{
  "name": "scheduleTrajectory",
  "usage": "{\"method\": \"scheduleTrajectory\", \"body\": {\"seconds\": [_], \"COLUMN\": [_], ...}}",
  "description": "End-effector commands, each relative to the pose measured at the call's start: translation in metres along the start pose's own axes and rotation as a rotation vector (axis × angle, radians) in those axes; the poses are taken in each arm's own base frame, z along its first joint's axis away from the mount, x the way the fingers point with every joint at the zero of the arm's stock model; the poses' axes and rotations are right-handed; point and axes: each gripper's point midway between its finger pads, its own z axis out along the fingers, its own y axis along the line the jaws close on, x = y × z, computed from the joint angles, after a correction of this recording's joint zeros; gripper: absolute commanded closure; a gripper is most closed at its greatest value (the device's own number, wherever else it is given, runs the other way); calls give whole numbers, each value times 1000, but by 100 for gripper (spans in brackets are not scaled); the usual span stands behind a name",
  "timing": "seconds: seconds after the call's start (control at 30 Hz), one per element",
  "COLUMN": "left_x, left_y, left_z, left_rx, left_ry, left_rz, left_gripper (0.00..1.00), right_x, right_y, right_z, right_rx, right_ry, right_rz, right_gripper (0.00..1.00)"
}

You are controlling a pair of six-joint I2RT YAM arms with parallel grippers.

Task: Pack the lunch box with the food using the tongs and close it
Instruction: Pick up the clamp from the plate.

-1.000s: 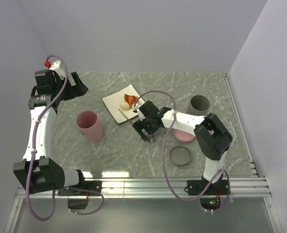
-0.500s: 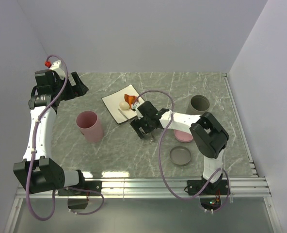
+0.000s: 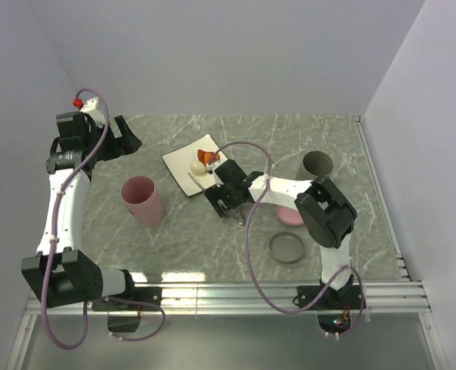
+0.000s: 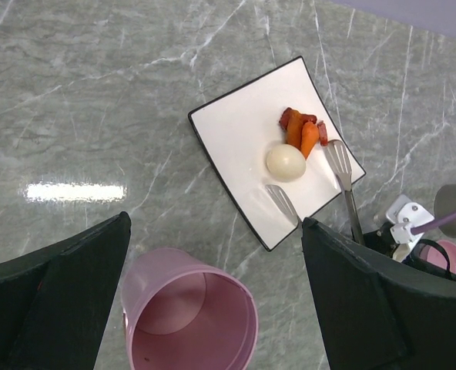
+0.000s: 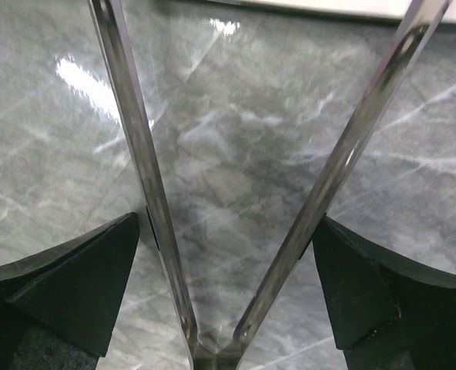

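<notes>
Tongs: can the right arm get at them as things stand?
Likely yes. The tongs sit inside the open right end effector, both thin arms between its fingers, nothing blocking; tips rest on the plate.

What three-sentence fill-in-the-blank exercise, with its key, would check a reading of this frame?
The white ball and the orange pieces lie on the square white ____.
Both arms of the tongs run between the fingers of the ____ gripper.
The cup nearer the left arm is ____ in colour.
Missing words: plate, right, pink.
</notes>
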Motion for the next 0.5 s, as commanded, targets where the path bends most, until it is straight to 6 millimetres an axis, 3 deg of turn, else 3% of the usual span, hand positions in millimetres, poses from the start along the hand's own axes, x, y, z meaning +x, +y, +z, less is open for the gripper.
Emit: {"method": "scheduleTrajectory", "body": {"seconds": [0.0,0.3,0.47], "left_x": [-4,1,-1], "left_y": [-6,-9,-10], "left_z": [-1,-1,-3], "left_rx": [38,66,64], "left_ry": [-21,-9,-16], "left_rz": [42,42,49], "left_gripper": [1,1,1], "right_x": [-8,-5,-11], "right_y": [1,1,1], "right_z": [9,12,0], "right_rx": [16,15,12], "right_ry": [-17,-15,-44], "right_rz": [1,-6,-5], "right_gripper": [1,3,7]}}
